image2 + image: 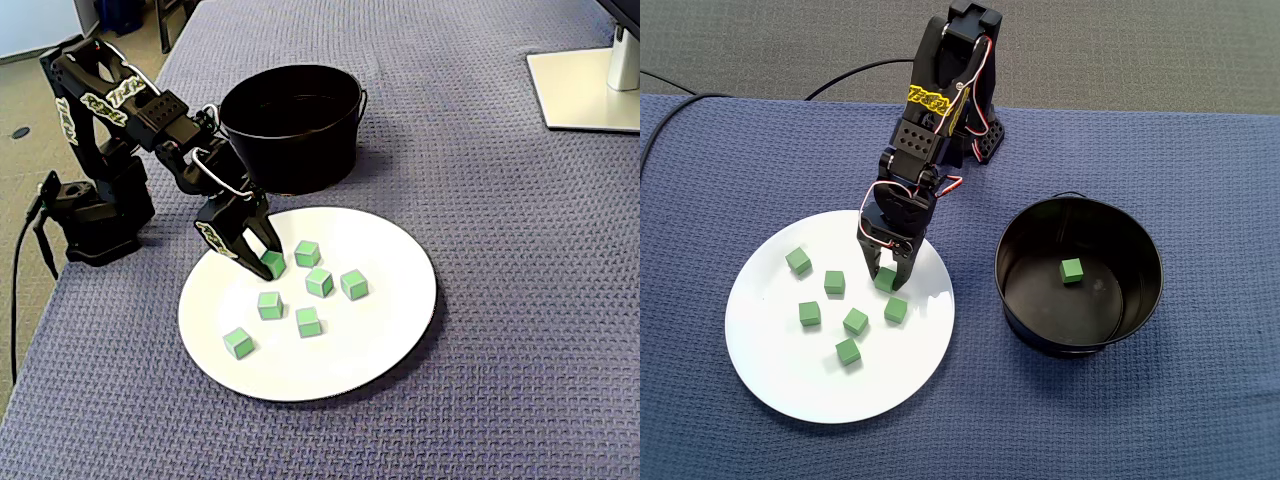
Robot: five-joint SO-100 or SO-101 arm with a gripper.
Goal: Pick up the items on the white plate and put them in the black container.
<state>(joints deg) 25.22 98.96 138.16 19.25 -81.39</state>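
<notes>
In a fixed view, the gripper (887, 268) is down at the plate's (780, 370) top right edge. Its jaws are narrow, pinching one cube (886, 281) and hiding part of it. Six more cubes (855, 321) lie on the plate. The pot (1145, 270) holds a lone cube (1072, 270). In a fixed view from the side, the gripper (262, 262) hides half of the cube (275, 265). The pot (290, 150) is too dark inside to see in. A stand (585, 85) is cut off at the top right corner.

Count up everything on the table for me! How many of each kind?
Green cubes: 8
White plate: 1
Black container: 1
Total: 10
</notes>
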